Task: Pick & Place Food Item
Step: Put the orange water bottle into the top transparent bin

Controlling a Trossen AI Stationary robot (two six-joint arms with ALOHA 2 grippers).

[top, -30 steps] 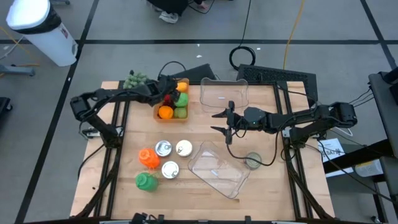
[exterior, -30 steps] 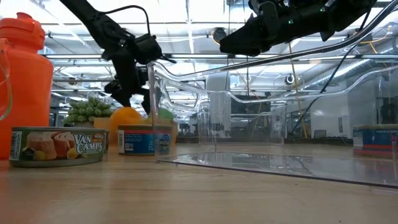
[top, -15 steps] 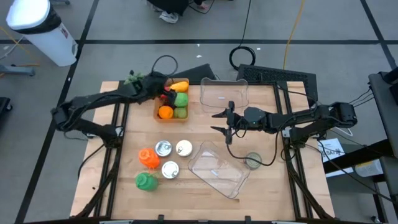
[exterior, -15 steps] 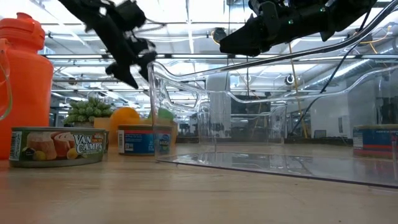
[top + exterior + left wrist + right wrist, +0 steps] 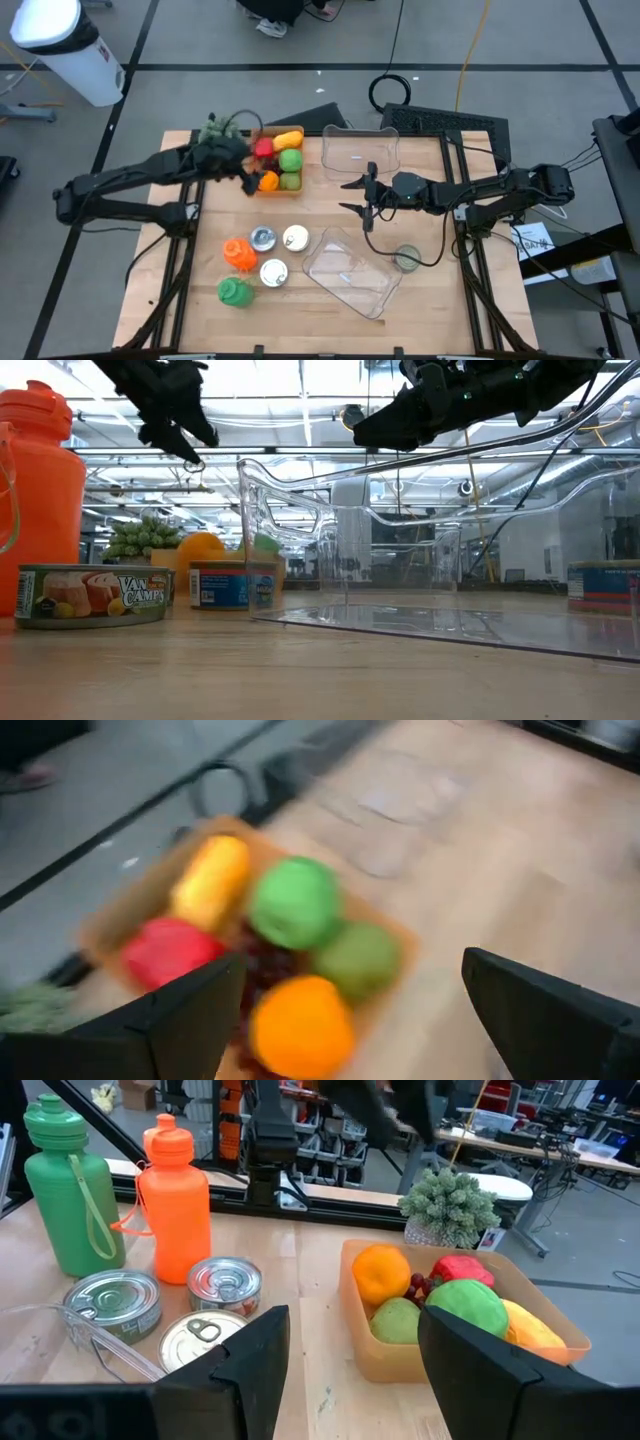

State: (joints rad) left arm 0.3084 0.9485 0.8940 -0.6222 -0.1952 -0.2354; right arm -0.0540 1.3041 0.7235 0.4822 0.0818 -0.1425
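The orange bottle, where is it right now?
In the high view the orange bottle lies on the table's left half, just left of the three cans, above the green bottle.

Heaped in a shallow tan tray [image 5: 251,187] at the table's far left-centre: an orange [image 5: 267,181] at the near corner, a green apple [image 5: 291,160] and a duller green fruit [image 5: 291,181] alongside, a red piece [image 5: 263,146] and a yellow one [image 5: 288,138] at the far end, dark grapes [image 5: 418,1286] tucked in the middle. All lying loose, touching one another, none lifted out.
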